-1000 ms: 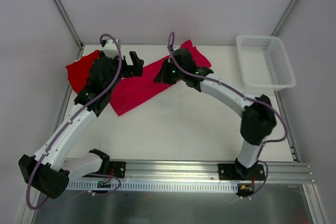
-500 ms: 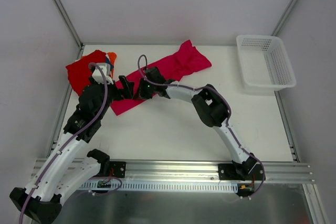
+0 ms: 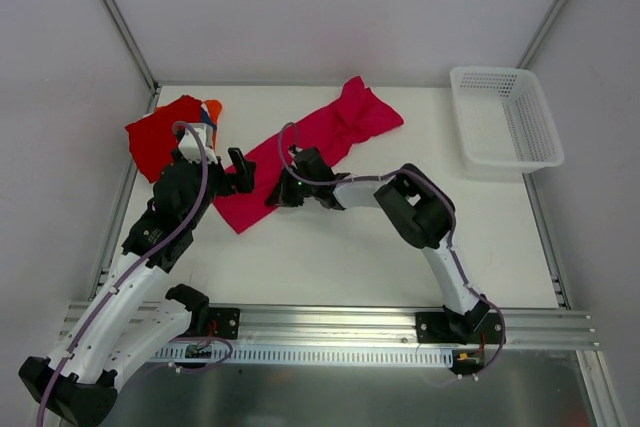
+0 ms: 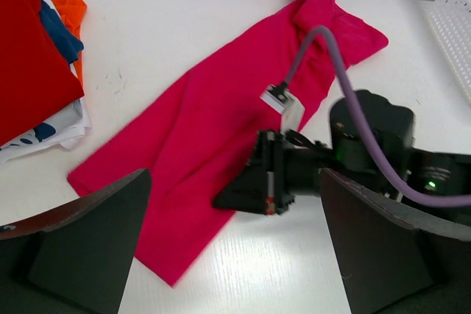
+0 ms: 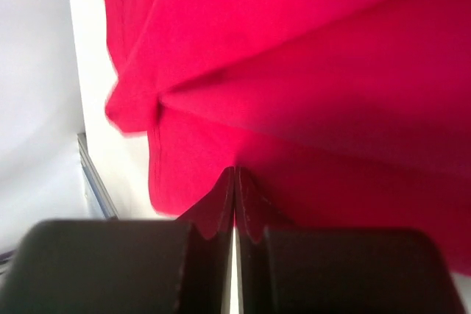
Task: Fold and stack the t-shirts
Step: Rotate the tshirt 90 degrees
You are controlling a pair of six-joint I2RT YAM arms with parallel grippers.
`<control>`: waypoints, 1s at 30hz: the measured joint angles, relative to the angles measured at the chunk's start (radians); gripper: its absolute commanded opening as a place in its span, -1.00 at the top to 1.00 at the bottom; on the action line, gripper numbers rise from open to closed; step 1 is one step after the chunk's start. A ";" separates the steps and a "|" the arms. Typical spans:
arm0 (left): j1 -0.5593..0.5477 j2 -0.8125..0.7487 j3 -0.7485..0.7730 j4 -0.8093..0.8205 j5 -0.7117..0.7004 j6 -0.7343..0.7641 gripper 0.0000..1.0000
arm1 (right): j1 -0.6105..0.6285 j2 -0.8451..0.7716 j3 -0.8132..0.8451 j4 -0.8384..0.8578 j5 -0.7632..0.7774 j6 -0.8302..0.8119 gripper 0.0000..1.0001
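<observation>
A magenta-pink t-shirt lies stretched diagonally across the back of the table, also in the left wrist view and filling the right wrist view. My right gripper sits low at the shirt's near-left end, jaws shut with the tips pinched into the cloth; it also shows in the left wrist view. My left gripper hovers open just left of it, fingers wide and empty. A folded red t-shirt tops a stack at the back left, with orange, blue and white cloth beneath.
A white mesh basket stands at the back right, its corner showing in the left wrist view. Metal frame posts rise at both back corners. The right arm's forearm stretches low across the table's middle.
The right gripper came down from the air onto the magenta shirt near its near-left end, and that end has narrowed and shifted. The left gripper pulled back toward the near left, staying open.
</observation>
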 measured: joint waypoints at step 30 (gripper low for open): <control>-0.003 0.098 -0.066 -0.002 0.036 -0.089 -0.98 | 0.232 -1.466 -1.086 -0.752 0.839 0.259 0.42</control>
